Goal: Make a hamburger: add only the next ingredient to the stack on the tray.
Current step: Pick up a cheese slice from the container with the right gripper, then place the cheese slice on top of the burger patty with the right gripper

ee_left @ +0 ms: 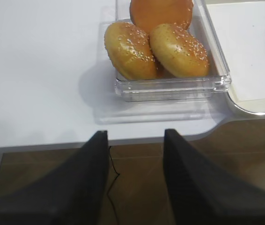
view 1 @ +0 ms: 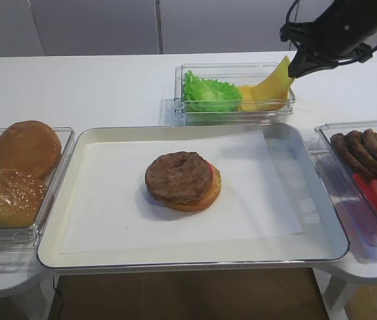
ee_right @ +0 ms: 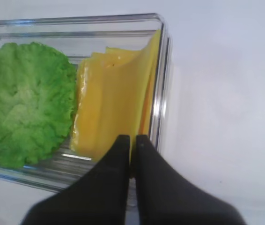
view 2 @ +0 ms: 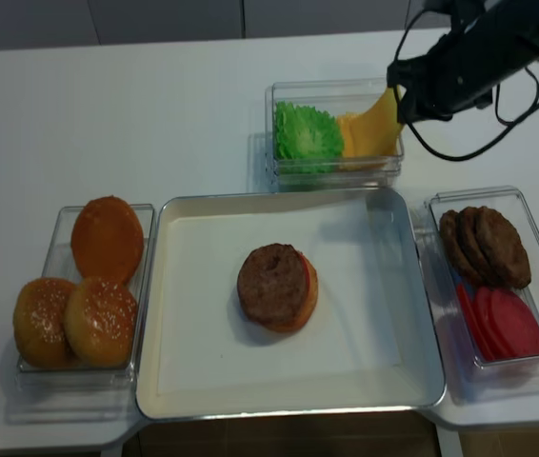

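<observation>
Cheese [view 1: 272, 85] lifts by one corner from the far container [view 1: 235, 113], beside lettuce [view 1: 210, 93]; the stack [view 1: 182, 180] sits mid-tray [view 1: 308, 250]. Right wrist view: right fingers [ee_right: 131, 142] are clamped on the cheese edge. Left wrist view: left fingers [ee_left: 95, 154] stand apart, holding nothing, near the buns [ee_left: 156, 47], off the bench [ee_left: 39, 70] edge.

A smooth white tabletop with rounded corners [view 2: 155, 105] fills most of both high views. Behind its far edge stand pale grey wall panels [view 1: 95, 27] split by thin vertical seams. Below the near edge shows a brown wood-look floor [ee_left: 137, 168]. The light is soft and even.
</observation>
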Controlling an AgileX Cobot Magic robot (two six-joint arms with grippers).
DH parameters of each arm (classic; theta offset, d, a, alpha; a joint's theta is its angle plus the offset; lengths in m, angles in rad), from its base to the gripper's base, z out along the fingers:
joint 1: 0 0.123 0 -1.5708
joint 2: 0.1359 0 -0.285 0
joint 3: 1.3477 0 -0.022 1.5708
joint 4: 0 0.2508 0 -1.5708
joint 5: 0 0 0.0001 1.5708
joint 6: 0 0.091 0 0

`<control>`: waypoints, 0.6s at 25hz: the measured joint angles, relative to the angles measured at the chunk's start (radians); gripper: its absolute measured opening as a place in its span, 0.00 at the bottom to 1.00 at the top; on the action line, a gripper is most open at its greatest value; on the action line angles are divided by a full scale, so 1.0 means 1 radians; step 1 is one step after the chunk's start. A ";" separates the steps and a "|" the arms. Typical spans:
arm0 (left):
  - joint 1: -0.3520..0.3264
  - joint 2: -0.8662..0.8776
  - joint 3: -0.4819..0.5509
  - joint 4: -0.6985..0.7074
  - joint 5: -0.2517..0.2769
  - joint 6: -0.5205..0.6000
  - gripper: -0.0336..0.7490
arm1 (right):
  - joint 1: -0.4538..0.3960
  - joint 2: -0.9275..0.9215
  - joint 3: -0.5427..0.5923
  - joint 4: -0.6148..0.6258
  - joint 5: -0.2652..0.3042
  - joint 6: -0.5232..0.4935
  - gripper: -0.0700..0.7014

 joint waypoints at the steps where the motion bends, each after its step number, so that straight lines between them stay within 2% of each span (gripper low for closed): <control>1: 0.000 0.000 0.000 0.000 0.000 0.000 0.42 | 0.000 -0.007 0.000 -0.001 0.005 0.000 0.14; 7: 0.000 0.000 0.000 0.000 0.000 0.000 0.42 | 0.000 -0.085 0.000 -0.001 0.037 -0.008 0.14; 15: 0.000 0.000 0.000 0.000 0.000 0.000 0.42 | 0.000 -0.231 0.000 -0.001 0.161 -0.006 0.14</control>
